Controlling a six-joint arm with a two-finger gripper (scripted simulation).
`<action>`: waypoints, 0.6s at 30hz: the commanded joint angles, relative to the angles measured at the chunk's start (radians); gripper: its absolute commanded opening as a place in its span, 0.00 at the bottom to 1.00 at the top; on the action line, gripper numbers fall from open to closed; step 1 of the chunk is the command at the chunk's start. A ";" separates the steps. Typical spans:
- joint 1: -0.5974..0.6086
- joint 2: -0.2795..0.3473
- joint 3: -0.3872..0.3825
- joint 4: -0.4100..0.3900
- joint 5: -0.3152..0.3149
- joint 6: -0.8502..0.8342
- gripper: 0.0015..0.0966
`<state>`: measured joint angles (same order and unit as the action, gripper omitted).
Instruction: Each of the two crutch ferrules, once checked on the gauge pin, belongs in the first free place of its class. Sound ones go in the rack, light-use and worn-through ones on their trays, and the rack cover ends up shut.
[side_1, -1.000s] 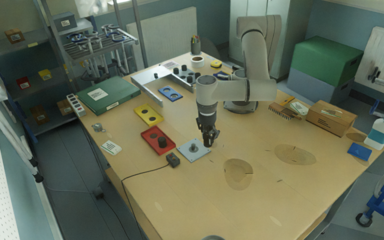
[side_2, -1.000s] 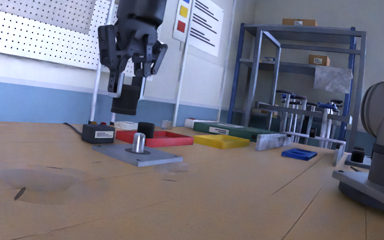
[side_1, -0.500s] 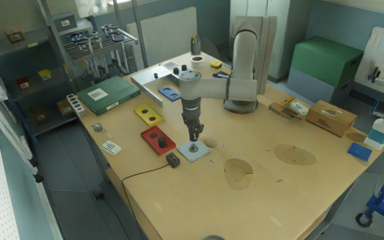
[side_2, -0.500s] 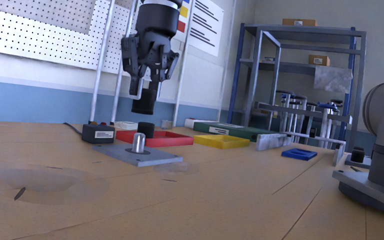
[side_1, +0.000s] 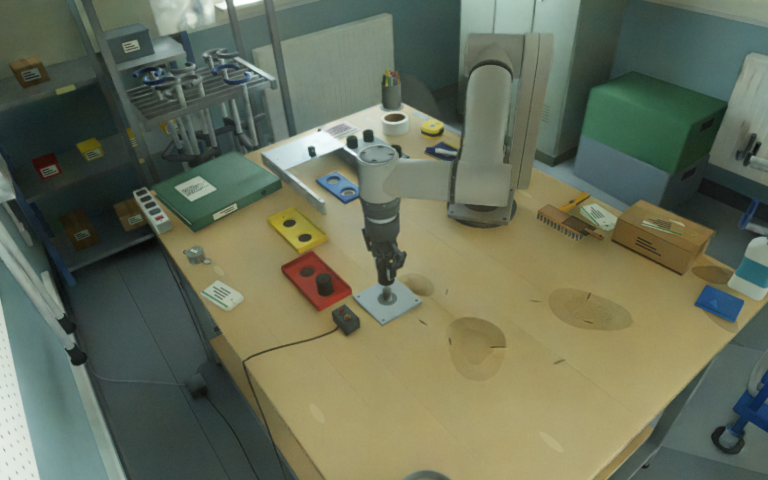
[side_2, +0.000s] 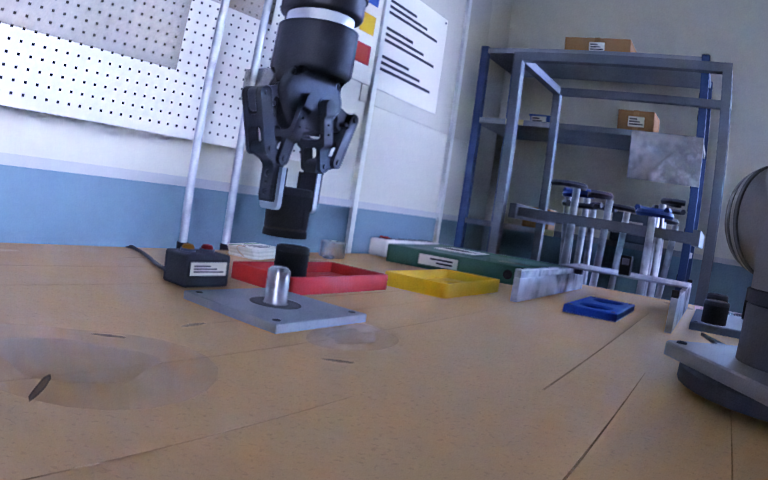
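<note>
A black ferrule (side_2: 288, 213) hangs straight above the metal gauge pin (side_2: 277, 285), clear of its tip, and I grip it by its upper part in my gripper (side_2: 291, 189). The pin stands on a grey plate (side_1: 387, 301) near the table's left front. A second black ferrule (side_1: 324, 284) stands upright in the near place of the red tray (side_1: 316, 279). The yellow tray (side_1: 297, 228) and blue tray (side_1: 338, 187) lie further back, both with empty holes. The rack (side_1: 362, 148) sits behind my arm with its grey cover (side_1: 294, 161) swung open to the left; black ferrules stand in it.
Behind the trays lie a green binder (side_1: 217, 188) and a crutch stand (side_1: 198, 96). A small button box (side_1: 346, 319) with a cable sits just left of the gauge plate. A brush (side_1: 566, 222) and a cardboard box (side_1: 661, 235) lie on the table's right side.
</note>
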<state>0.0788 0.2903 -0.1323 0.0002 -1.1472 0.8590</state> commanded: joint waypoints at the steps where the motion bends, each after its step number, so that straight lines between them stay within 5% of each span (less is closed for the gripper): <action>1: 0.000 0.003 -0.004 0.001 0.007 0.000 0.07; 18: -0.001 0.024 -0.033 0.001 0.059 0.000 0.07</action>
<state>0.0781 0.3156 -0.1665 0.0001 -1.0882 0.8593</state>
